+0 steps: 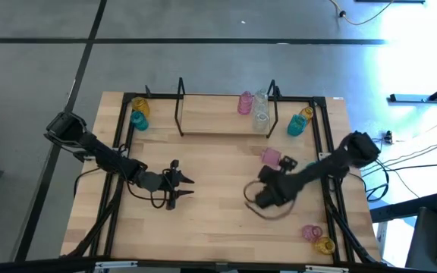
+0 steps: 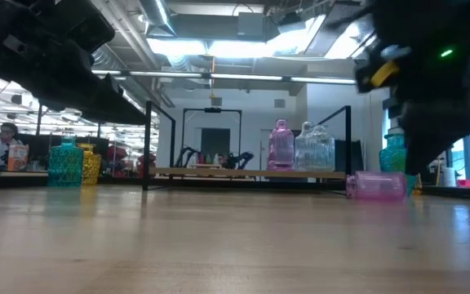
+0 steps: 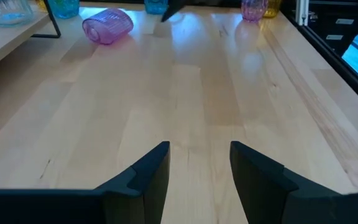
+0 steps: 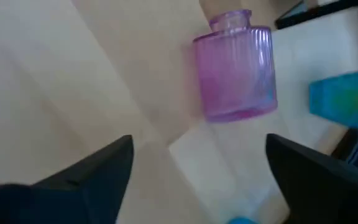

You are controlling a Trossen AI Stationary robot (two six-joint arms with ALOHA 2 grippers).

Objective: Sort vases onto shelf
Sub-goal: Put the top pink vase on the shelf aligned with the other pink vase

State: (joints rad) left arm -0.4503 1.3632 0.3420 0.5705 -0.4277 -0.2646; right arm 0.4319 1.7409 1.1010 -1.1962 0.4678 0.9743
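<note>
The high view looks straight down on the whole counter [image 1: 218, 220]. The low view sits at counter height, facing the shelf [image 2: 251, 173] at 12 o'clock. Each wrist view looks close past its own fingers; all 4 views share the fallen pink vase [image 1: 270, 157].

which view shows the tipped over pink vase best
The right wrist view: the pink vase shows large and close, lying on its side ahead of the open right tool. The high view shows it small beside that arm, the low view side-on, and the left wrist view far off.
</note>
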